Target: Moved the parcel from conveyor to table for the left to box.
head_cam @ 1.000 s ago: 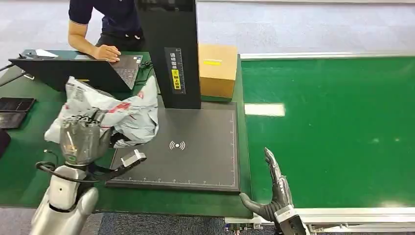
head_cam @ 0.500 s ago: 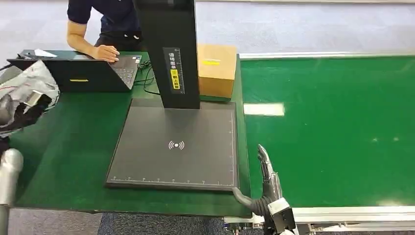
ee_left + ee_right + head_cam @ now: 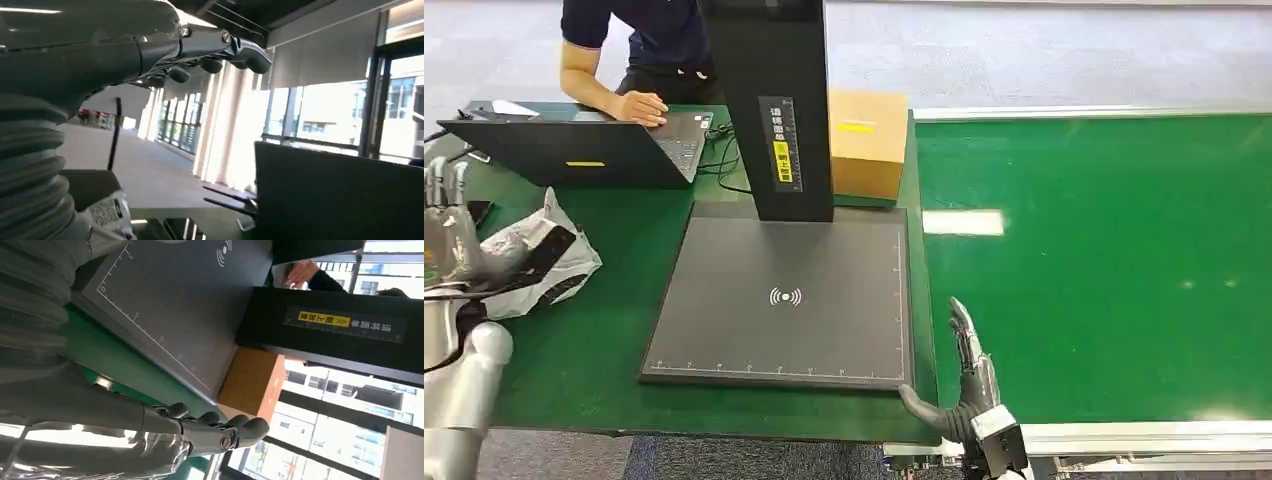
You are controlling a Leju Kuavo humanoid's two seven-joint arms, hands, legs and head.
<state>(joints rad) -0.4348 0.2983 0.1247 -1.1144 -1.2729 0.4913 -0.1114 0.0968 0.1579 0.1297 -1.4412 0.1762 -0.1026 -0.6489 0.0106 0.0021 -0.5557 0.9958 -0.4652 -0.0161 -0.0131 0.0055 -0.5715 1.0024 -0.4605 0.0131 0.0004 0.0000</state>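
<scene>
The parcel [image 3: 542,262], a crumpled white plastic mailer with black patches, lies on the green table [image 3: 594,360] near its left edge. My left hand [image 3: 446,232] stands right beside it with its fingers spread upward and nothing between them. In the left wrist view the left hand [image 3: 150,45] reaches out empty, and a corner of the parcel [image 3: 107,212] shows by the wrist. My right hand [image 3: 969,385] is open with straight fingers at the table's front edge, between the scanner pad [image 3: 784,300] and the conveyor [image 3: 1104,260]. The right hand [image 3: 200,427] holds nothing.
A black scanner column [image 3: 769,100] rises behind the pad, with a cardboard box [image 3: 867,140] to its right. An open laptop [image 3: 574,150] stands at the back left, where a person's hand [image 3: 642,106] rests on its keyboard. Dark flat devices lie at the far left edge.
My left hand carried the parcel from beside the pad to the table's far left, set it down and opened its fingers. My right hand barely moved.
</scene>
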